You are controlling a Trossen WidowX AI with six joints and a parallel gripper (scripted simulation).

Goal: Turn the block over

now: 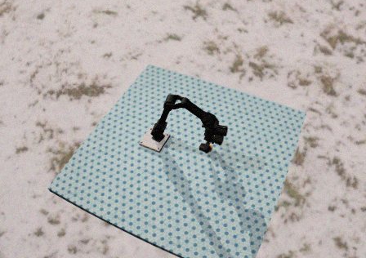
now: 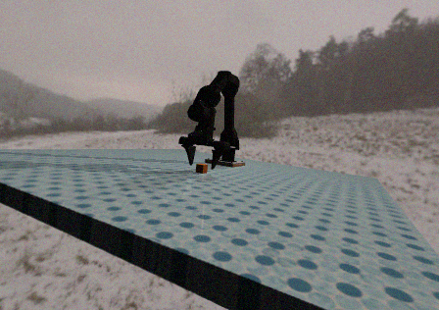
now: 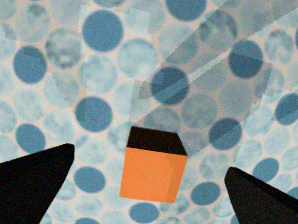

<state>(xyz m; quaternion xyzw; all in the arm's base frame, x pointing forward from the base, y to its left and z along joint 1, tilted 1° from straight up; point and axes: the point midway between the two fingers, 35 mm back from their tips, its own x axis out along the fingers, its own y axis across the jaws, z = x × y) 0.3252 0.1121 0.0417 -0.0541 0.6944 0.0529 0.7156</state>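
Note:
A small orange block (image 1: 211,147) (image 2: 201,168) (image 3: 152,175) rests on the blue dotted table. In the wrist view its orange top faces the camera, with a slightly darker strip along the right, and one side at the far edge looks almost black. No separate mark can be made out, so I cannot tell which side is marked. My gripper (image 2: 202,165) (image 3: 153,164) is open and empty, pointing down, its two black fingers spread to either side of the block without touching it. In the exterior view the fingertips are just above or behind it. In the top view the gripper partly hides the block.
The arm's pale base plate (image 1: 154,143) (image 2: 230,164) stands on the dotted table (image 1: 122,180) (image 2: 294,216), behind the block as seen in the exterior view. The arm's shadow falls across the table beside the block. The table edges are far from the block.

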